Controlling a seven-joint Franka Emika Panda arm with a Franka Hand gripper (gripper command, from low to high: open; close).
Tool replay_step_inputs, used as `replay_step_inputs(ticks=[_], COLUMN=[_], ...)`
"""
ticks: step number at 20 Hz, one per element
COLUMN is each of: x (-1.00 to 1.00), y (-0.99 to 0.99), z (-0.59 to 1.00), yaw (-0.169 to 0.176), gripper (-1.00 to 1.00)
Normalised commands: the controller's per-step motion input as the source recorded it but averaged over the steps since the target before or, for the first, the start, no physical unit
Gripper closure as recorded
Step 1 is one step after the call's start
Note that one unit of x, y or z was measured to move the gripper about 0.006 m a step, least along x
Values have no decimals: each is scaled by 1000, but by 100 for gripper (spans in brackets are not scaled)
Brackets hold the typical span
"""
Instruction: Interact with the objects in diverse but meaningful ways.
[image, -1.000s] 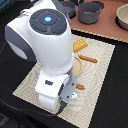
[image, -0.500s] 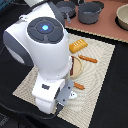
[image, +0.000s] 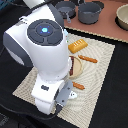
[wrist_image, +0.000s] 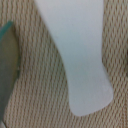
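On the mat (image: 102, 62) the bread loaf (image: 77, 46) lies farthest, a sausage (image: 88, 59) right of it, two pots (image: 90, 12) beyond the mat on the tabletop (image: 112, 30).

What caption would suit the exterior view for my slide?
White robot arm bent low over a woven mat, beside a bread loaf and a sausage; dark pots behind.

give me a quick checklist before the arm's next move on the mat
1. Claw open or shut: open.
2. Claw holding anything: no.
3. Bread loaf lying free on the woven mat: ok.
4. Sausage beside the loaf, apart from it: ok.
5. Pale flat piece lies on the mat right under the wrist camera: ok.
6. Pots off the mat, behind it: ok.
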Motion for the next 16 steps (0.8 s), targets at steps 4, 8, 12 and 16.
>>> replay_step_inputs(ticks=[4, 8, 12, 16], x=[116, 212, 188, 125], y=[-224, -120, 184, 431], z=[-70, 121, 726, 1000], yaw=[50, 33, 5, 5], gripper=[100, 100, 100, 100])
